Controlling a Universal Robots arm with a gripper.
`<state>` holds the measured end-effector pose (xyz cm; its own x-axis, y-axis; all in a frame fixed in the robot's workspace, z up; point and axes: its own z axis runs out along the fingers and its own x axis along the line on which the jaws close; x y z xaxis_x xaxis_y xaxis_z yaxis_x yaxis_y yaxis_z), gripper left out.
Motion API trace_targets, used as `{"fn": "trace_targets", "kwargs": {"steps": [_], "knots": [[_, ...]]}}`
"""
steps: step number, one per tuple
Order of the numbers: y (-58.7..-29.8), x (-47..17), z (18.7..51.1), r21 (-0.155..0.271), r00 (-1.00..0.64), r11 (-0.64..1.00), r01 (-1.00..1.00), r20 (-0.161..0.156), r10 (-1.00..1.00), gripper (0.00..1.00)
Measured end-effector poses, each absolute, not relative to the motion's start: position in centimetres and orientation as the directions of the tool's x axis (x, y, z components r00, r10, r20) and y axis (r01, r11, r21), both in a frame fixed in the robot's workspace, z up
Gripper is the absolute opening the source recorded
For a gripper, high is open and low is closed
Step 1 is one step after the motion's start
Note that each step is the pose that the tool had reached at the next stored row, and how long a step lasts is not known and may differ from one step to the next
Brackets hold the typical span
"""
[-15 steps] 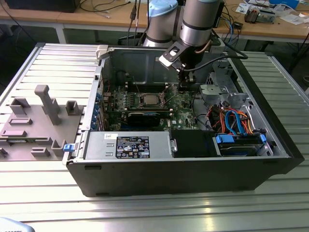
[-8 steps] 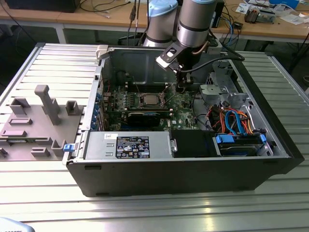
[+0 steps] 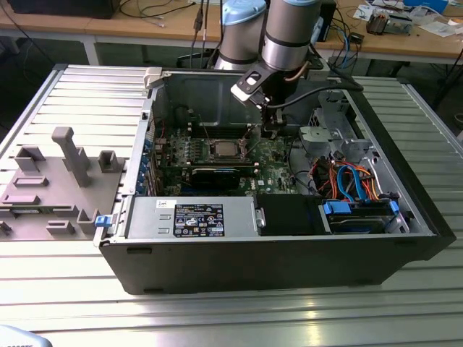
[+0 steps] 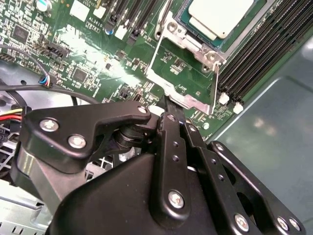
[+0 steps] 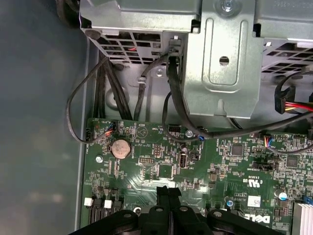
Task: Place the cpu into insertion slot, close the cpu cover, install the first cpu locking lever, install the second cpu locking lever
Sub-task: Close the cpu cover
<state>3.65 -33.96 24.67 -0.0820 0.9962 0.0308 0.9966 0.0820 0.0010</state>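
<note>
Centre of the exterior view, the cpu is seated; the cpu cover is unclosed; the gripper is drawn shut, empty

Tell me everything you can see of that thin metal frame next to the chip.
In the second wrist view, the cpu cover is a thin, silvery metal frame with a cut-out centre; green board shows through it. It is open, joined along one side to the insertion slot rim and tilted away from the cpu, which lies seated in the slot. The gripper, jaws together, sits at the cover's free edge; whether it touches cannot be told.
</note>
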Motion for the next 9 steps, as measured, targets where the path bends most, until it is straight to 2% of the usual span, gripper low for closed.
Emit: {"fn": "trace_targets", "kwargs": {"steps": [9], "knots": [[-34.0, 2.0, 24.6, 0.001, -0.082, 0.082, 0.997, 0.031, 0.996, 0.11]]}}
